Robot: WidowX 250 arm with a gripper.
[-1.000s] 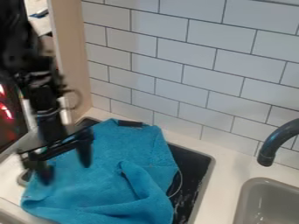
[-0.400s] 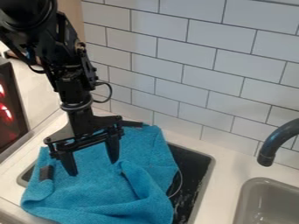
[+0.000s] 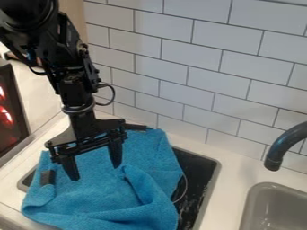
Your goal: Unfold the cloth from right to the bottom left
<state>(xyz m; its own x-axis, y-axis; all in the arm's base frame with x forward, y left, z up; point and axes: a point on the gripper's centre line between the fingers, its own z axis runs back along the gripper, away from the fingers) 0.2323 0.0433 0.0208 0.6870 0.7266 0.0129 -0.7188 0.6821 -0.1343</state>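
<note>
black on claw [image 3: 95, 173] | blue on cloth [image 3: 90, 197] beneath it | white, grey-lined brickwork on tiles [image 3: 201, 82] behind | grey on basin [image 3: 269, 197] well apart

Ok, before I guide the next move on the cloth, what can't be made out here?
- Contact between the hand and cloth: camera view, unclear from this slant.
- Cloth's near end: camera view, cut off by the bottom edge.
- Cloth's underside: camera view, hidden by its top layer.
- Black surface, left part: camera view, mostly covered by cloth.

Rumpled blue cloth [image 3: 90, 197], partly folded, spread across the dark stovetop [image 3: 199, 168]
</note>
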